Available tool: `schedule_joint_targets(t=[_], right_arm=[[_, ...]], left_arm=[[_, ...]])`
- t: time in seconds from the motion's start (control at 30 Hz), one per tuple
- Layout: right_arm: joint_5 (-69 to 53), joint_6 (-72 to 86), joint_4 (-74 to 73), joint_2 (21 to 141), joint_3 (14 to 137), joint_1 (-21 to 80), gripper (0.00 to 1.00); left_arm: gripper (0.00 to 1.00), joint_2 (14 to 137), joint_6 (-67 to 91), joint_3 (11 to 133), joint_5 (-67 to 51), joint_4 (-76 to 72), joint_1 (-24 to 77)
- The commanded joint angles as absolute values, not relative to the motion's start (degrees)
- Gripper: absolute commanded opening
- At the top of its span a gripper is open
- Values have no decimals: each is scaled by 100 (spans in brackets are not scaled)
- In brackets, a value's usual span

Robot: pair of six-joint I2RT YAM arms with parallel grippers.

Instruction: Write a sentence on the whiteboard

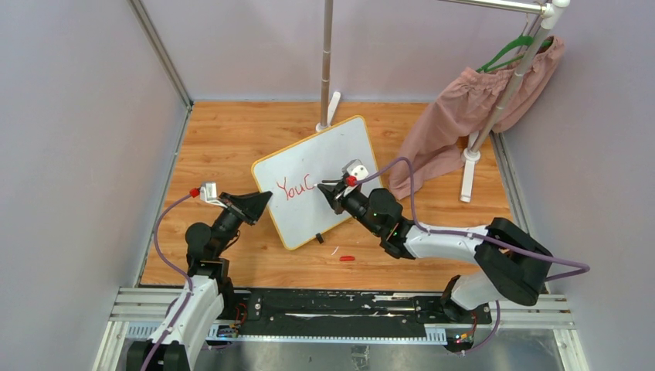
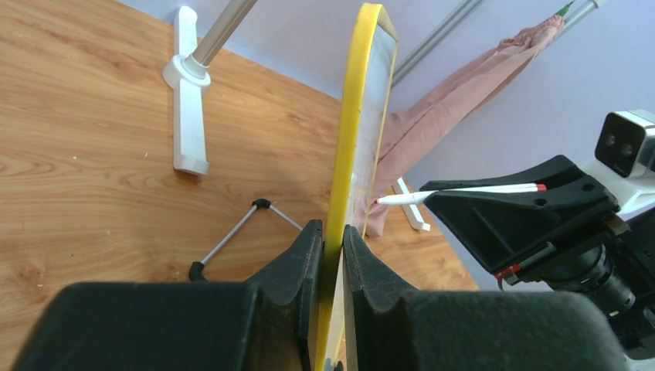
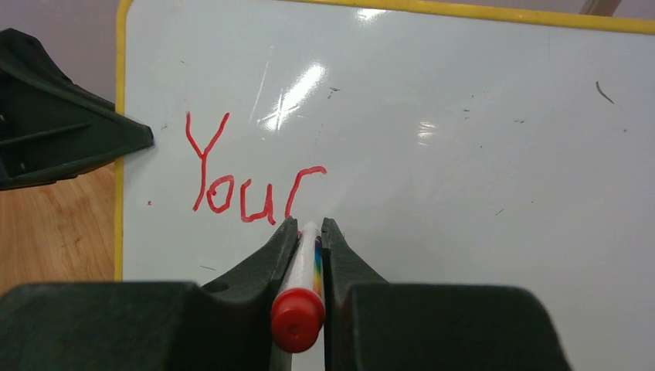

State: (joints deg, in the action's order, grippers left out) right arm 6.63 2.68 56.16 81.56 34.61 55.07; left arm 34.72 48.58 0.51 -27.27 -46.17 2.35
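Whiteboard (image 1: 324, 174) propped on wood floor (image 1: 232, 147) | left gripper (image 2: 332, 255) clamps rim | right gripper (image 3: 309, 239) grips marker (image 3: 303, 294) | grey walls (image 1: 69, 139)

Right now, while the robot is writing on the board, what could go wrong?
1. The left gripper pinches only the yellow rim of the whiteboard, which stands propped up; pressure from the marker in the right gripper could make it twist or slip.
2. The sentence is unfinished, so a board shift would break the line of letters.
3. The red cap lies loose on the table near the arms and could be knocked away.
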Motion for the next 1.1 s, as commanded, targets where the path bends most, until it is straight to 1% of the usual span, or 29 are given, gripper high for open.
schedule_joint_targets(t=[0.0, 0.3, 0.5, 1.07], right_arm=[[473, 414, 6116, 7874, 3285, 5485, 0], [687, 372, 6137, 7692, 3058, 5355, 0], [669, 511, 6209, 7801, 3006, 5155, 0], [422, 515, 6310, 8169, 3348, 5178, 0]], left_arm=[[0, 3411, 4816, -852, -2608, -4755, 217], [0, 3393, 4827, -852, -2602, -4750, 220], [0, 3403, 4818, -850, -2610, -4750, 220], [0, 3431, 4810, -853, -2608, -4747, 215]])
